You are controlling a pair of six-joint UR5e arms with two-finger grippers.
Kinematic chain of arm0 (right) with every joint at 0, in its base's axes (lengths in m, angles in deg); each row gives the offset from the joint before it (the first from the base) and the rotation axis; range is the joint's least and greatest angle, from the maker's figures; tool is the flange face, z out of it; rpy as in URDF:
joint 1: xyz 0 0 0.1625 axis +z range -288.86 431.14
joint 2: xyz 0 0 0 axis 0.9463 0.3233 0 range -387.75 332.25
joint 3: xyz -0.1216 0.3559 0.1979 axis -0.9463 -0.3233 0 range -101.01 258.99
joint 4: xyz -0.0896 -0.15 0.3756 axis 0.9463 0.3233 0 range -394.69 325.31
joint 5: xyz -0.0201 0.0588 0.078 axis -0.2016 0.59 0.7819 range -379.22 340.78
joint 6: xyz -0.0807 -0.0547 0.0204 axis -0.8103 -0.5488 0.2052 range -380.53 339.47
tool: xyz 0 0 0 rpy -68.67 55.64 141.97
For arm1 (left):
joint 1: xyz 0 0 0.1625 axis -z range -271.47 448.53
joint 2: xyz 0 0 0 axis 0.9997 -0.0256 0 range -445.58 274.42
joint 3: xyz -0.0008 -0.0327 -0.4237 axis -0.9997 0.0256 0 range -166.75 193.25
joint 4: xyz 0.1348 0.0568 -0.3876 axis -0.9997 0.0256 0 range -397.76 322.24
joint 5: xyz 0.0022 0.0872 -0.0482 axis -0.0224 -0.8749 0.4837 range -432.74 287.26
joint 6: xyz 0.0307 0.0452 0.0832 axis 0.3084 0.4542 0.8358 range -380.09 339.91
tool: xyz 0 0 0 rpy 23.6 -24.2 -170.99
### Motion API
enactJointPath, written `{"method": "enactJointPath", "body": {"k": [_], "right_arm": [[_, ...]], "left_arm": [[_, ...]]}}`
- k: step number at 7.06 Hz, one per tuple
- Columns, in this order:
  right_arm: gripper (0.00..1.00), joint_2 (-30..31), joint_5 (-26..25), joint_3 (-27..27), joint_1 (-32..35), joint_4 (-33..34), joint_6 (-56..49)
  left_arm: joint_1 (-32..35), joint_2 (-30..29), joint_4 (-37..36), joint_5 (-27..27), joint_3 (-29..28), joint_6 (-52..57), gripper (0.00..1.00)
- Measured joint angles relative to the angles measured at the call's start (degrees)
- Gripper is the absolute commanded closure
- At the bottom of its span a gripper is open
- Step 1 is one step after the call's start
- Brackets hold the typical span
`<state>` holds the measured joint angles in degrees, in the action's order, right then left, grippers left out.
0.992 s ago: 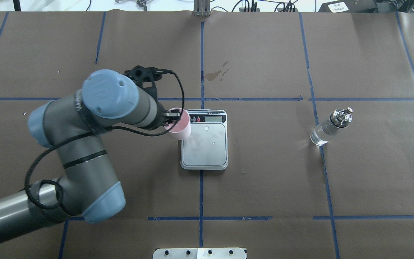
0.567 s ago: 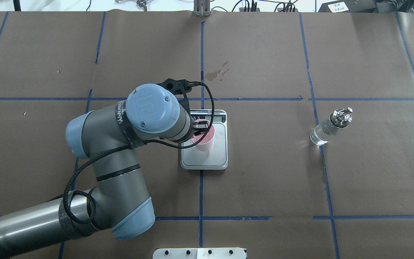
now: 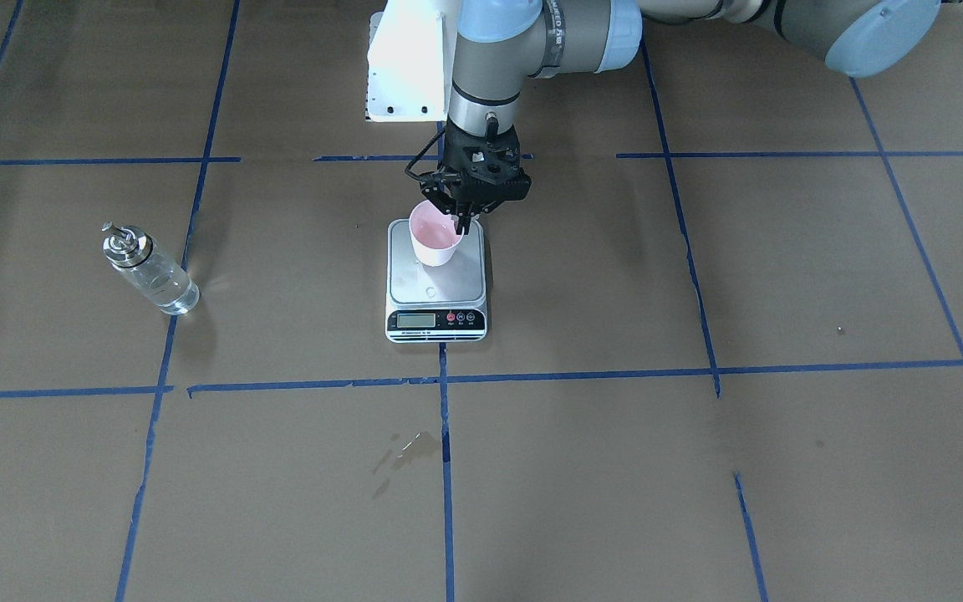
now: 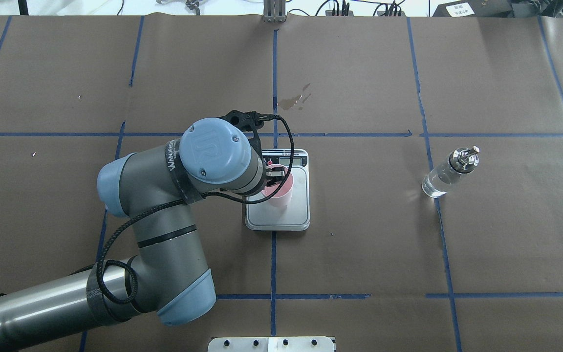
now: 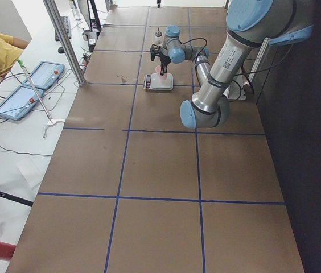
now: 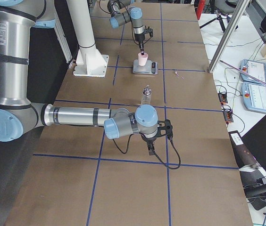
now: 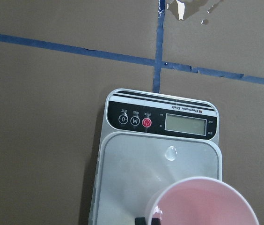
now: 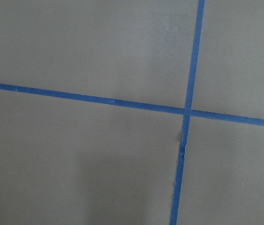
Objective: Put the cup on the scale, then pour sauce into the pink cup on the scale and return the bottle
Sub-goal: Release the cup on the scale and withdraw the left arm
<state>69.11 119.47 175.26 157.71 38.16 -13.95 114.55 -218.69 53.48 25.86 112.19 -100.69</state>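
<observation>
Brown table [image 4: 359, 254]; cup [image 4: 284, 193] within scale [image 4: 296, 210] edges

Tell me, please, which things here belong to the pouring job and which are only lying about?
For the job:
- cup, held at its rim by the left pincer
- scale
- bottle with the sauce

Lying about:
- wet stain on the paper
- blue tape lines
- tablets on the side bench

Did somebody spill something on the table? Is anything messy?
Yes, a little. A wet-looking splash-shaped stain marks the brown paper table cover beyond the display end of the flat steel kitchen scale, and a clear droplet sits on the scale's platform near its display. Nothing else looks odd.
</observation>
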Motion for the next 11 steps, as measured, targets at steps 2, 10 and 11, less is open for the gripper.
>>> {"method": "enactJointPath", "body": {"k": [2,10,11], "right_arm": [[0.00,0.0,0.0,0.1,0.0,0.0,0.0],[0.00,-0.1,0.1,2.6,0.0,-0.1,2.2],[0.00,0.0,0.3,4.7,-0.2,-0.1,5.6]], "left_arm": [[0.0,0.0,0.0,0.0,-0.6,0.0,0.54],[8.7,7.8,-2.3,1.4,11.8,15.6,0.00],[13.7,11.9,-2.5,3.7,14.6,23.2,0.00]]}}
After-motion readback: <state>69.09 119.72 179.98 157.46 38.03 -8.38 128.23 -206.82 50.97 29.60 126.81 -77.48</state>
